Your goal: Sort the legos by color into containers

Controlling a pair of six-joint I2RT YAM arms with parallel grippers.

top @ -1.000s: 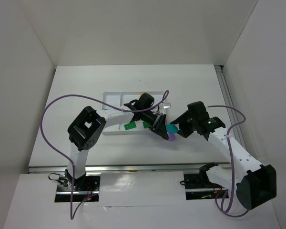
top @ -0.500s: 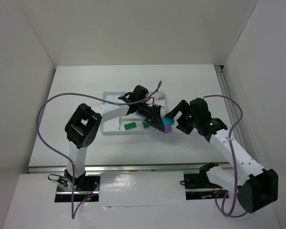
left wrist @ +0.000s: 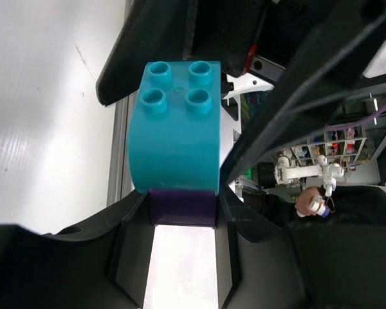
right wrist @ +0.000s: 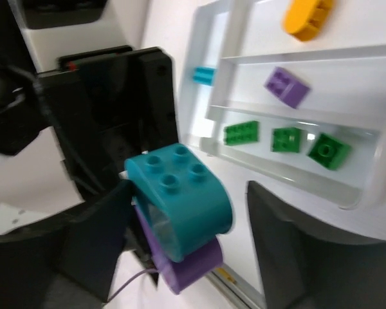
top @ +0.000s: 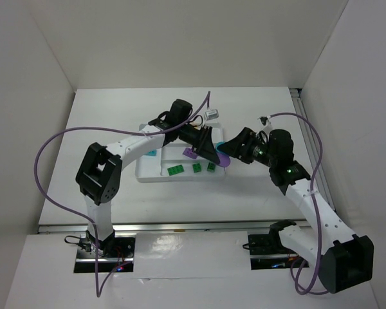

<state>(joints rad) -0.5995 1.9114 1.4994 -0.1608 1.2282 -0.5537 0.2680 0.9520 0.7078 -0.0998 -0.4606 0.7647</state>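
A teal oval lego (left wrist: 180, 122) sits stacked on a purple oval lego (left wrist: 182, 207). My left gripper (left wrist: 182, 215) is shut on the purple one and holds the stack in the air over the right end of the white tray (top: 145, 168). My right gripper (right wrist: 190, 206) faces it, its open fingers either side of the teal lego (right wrist: 180, 193), with a small gap at one finger (right wrist: 296, 238). In the top view the stack (top: 224, 154) hangs between the left gripper (top: 213, 154) and the right gripper (top: 233, 149).
The tray's sections hold three green legos (right wrist: 241, 132) (right wrist: 286, 139) (right wrist: 329, 151), a purple brick (right wrist: 286, 85), a yellow-orange piece (right wrist: 307, 14) and a small teal brick (right wrist: 204, 74). Cables loop over both arms. White walls enclose the table.
Both grippers have moved away from the table's near side toward the tray, lifting the teal-and-purple stack higher by the tray's right end.
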